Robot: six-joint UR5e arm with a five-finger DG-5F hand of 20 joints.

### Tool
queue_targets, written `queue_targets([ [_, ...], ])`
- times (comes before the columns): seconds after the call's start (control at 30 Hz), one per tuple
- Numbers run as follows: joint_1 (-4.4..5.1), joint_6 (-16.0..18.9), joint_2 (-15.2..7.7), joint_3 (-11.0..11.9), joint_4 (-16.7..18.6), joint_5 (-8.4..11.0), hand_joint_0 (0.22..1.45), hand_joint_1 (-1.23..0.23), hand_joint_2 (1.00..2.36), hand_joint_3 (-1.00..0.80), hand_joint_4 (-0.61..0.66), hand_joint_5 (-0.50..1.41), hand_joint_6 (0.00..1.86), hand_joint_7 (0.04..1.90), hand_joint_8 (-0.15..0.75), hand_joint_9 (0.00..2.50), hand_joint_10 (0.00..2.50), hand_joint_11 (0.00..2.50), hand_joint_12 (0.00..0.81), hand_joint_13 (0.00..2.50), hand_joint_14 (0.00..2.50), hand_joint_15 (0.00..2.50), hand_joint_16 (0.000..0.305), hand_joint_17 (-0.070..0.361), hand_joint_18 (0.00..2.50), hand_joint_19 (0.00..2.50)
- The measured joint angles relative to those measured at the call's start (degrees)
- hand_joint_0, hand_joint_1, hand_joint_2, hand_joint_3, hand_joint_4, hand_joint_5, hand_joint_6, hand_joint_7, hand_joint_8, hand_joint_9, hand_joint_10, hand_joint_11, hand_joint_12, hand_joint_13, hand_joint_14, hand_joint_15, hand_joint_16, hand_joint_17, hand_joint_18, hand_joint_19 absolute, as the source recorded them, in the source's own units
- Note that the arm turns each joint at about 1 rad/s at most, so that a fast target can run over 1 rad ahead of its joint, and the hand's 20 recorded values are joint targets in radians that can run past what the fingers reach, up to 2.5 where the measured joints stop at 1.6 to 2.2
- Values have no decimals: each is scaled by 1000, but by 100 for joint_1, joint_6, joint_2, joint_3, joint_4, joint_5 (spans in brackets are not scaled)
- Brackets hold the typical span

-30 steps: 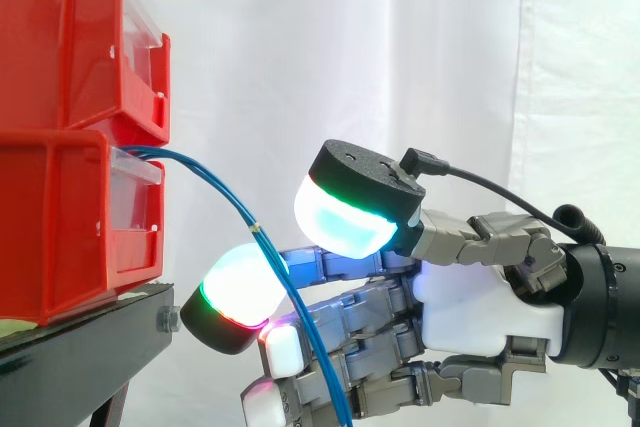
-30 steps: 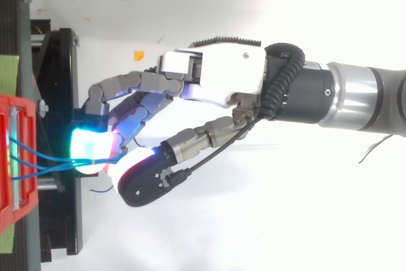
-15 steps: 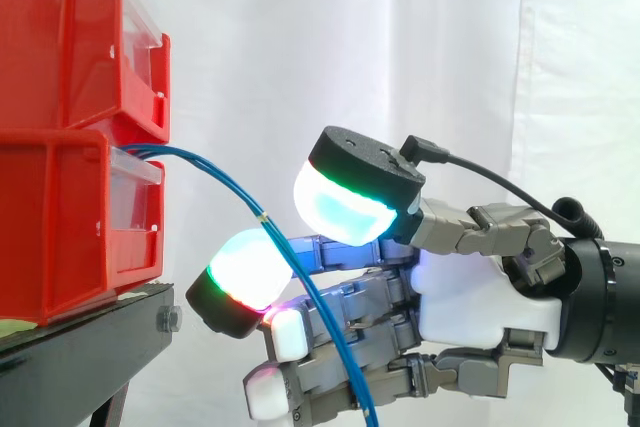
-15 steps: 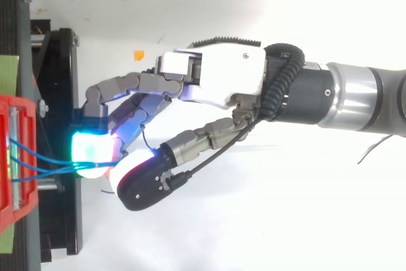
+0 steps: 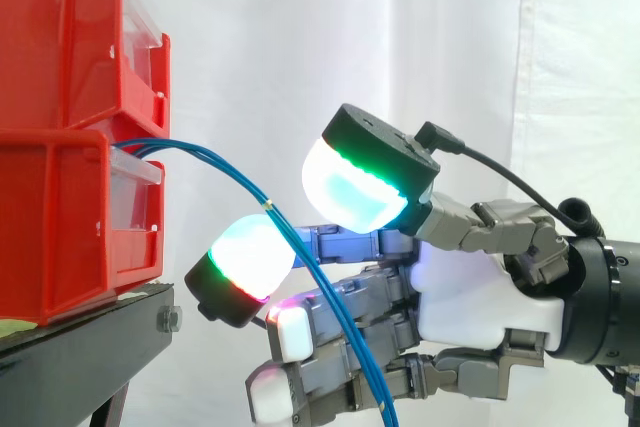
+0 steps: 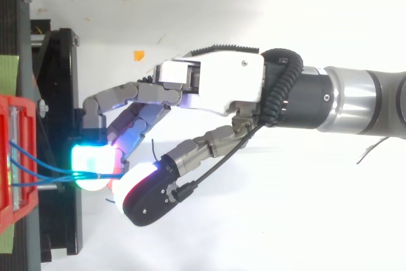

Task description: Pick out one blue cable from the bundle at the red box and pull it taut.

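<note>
While pinching the blue cables (image 5: 236, 177), the robot hand (image 5: 470, 297) hangs clear of the red bins' (image 5: 60, 217) edge.

The side camera sits close, level with the red bins (image 5: 60, 147), facing their front edge from the side. The top camera looks straight down, bins at left. Both share the bins' front, the black stand (image 5: 80, 347) and the robot hand (image 5: 470, 297).
</note>
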Motion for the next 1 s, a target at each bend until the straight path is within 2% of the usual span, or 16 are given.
queue_targets([
  [0.13,4,-5,-56,0,79,-1,661,-678,1014,-311,26,-91,500,1238,242,957,23,659,291,834,19,472,40,91,535,523],
  [0.23,15,14,-102,0,154,-1,676,-684,1017,-257,22,-96,511,1219,240,956,23,667,291,843,19,484,40,91,543,528],
  [0.5,20,79,-124,9,188,-16,620,-683,1010,-381,30,-107,541,1160,242,956,26,689,293,841,21,492,41,92,546,547],
  [0.77,7,97,-124,16,201,-36,580,-659,1004,-451,29,-123,649,983,245,966,26,706,303,848,21,490,42,94,557,554],
  [1.0,-17,190,-120,64,192,-150,565,-670,1000,-494,40,-136,733,847,255,975,24,717,306,859,21,500,43,97,577,551],
])
